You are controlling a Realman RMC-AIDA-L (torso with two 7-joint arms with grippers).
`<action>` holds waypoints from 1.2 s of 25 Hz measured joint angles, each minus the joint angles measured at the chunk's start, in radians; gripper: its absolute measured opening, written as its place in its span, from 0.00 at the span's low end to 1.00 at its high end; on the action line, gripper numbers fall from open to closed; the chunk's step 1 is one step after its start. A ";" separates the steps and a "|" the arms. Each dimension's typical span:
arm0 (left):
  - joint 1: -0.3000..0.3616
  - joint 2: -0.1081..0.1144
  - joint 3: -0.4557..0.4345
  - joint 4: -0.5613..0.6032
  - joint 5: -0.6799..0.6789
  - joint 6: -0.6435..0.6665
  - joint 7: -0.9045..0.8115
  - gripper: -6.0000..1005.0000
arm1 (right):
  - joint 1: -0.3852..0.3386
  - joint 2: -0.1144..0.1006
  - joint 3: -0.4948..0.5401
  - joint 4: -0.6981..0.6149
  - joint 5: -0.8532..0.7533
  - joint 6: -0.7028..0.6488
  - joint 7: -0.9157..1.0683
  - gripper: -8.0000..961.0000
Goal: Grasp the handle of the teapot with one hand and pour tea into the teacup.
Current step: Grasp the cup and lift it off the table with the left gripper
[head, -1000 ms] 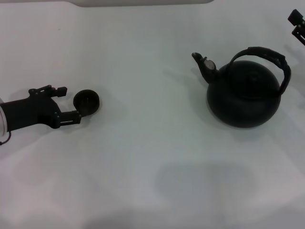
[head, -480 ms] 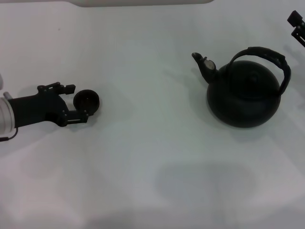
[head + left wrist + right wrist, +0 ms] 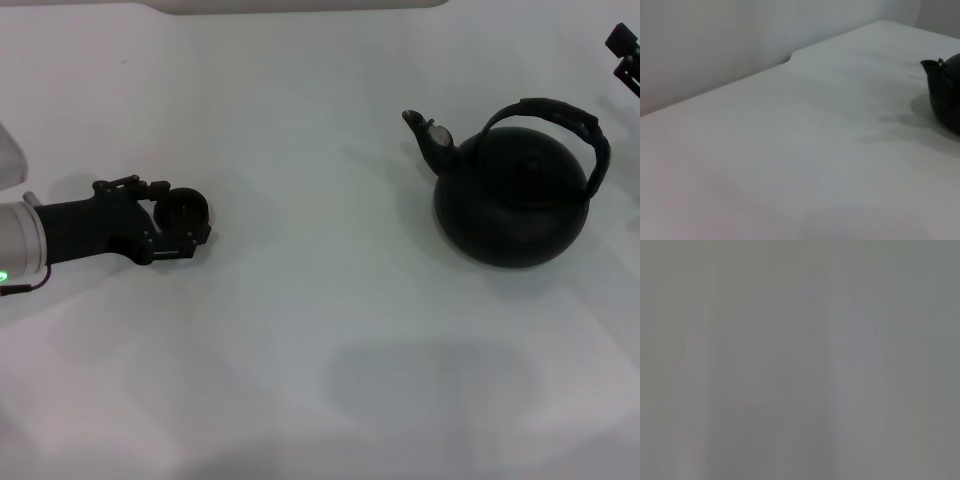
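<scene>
At the left of the head view the left gripper (image 3: 180, 220) has its fingers open around the teacup (image 3: 183, 211), while the teapot (image 3: 512, 195) sits at the right, its handle (image 3: 560, 115) untouched.

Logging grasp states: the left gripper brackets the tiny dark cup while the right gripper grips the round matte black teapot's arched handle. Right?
Not quite. The head view shows the right gripper at the table's far right edge, clear of the thick black arched handle of the round matte black teapot. The left gripper does bracket the tiny dark teacup.
</scene>
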 joint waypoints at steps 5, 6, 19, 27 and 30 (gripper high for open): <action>0.000 -0.001 0.000 -0.004 0.003 -0.024 -0.006 0.87 | -0.003 0.000 0.001 0.000 0.000 0.000 0.000 0.78; 0.000 -0.001 0.000 -0.005 0.003 -0.025 -0.006 0.87 | -0.003 0.000 0.001 0.000 0.000 0.000 0.000 0.78; -0.003 -0.001 0.001 -0.009 0.015 -0.028 -0.005 0.87 | -0.004 0.000 0.001 0.000 0.000 -0.002 0.000 0.78; -0.004 -0.002 0.027 0.006 0.015 -0.025 -0.005 0.87 | -0.005 0.000 0.001 0.000 0.000 -0.002 0.000 0.78; -0.004 -0.002 0.028 0.007 0.015 -0.025 -0.005 0.79 | -0.005 0.000 0.001 0.000 0.000 -0.001 0.000 0.78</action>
